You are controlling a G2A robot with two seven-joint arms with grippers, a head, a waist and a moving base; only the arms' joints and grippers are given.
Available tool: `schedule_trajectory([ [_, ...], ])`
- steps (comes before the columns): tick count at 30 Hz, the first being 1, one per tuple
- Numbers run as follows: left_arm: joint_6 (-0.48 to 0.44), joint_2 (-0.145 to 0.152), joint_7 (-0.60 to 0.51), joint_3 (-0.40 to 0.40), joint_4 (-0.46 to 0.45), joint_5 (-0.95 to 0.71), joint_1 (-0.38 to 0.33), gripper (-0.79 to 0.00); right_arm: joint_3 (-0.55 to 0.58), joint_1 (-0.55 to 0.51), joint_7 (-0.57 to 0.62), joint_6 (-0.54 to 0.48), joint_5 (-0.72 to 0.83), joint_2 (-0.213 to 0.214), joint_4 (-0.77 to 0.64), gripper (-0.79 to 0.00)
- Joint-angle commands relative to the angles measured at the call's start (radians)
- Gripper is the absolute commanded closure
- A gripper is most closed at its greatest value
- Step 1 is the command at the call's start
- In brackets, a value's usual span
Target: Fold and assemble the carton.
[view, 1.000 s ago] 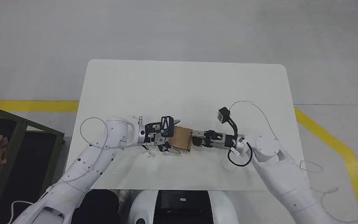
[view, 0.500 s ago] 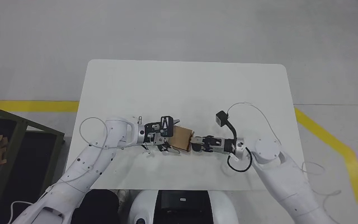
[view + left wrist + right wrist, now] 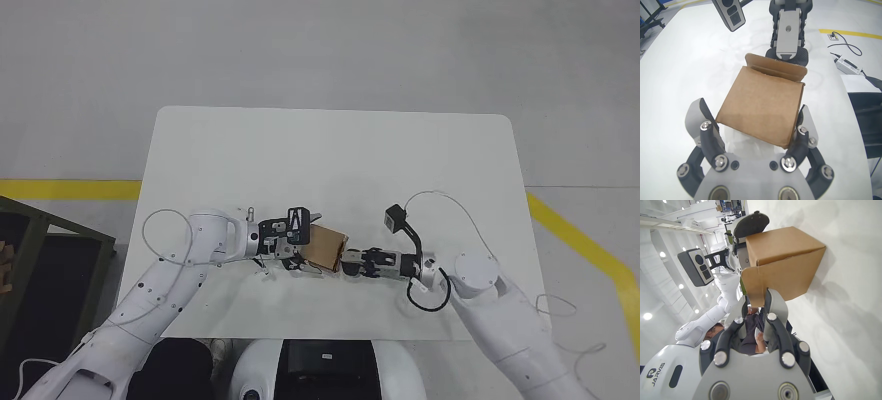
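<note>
A carton lies on the tabletop, a claw at each end. The left claw is open around the carton's two sides. At the far end, the right claw is drawn narrow on the raised flap. A hard push on the flap could likely crease it off its fold or skid the carton out of the left claw, which is open around the near corners. Too tight a squeeze there might buckle the walls. How much of the flap's board the right claw has is hidden behind it. The carton's near end and underside cannot be made out.
</note>
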Motion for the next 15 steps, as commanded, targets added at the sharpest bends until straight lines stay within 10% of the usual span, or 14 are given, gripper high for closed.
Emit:
schedule_trajectory([
  [1,-0.001,0.000,0.000,-0.001,-0.001,0.000,0.001,-0.779,-0.003,0.003,0.000,-0.002,0.004,-0.001,0.006,-0.163],
  [15,-0.004,0.004,-0.001,-0.008,-0.003,-0.001,0.006,-0.779,-0.006,0.011,-0.017,0.013,-0.050,0.000,0.013,-0.145],
])
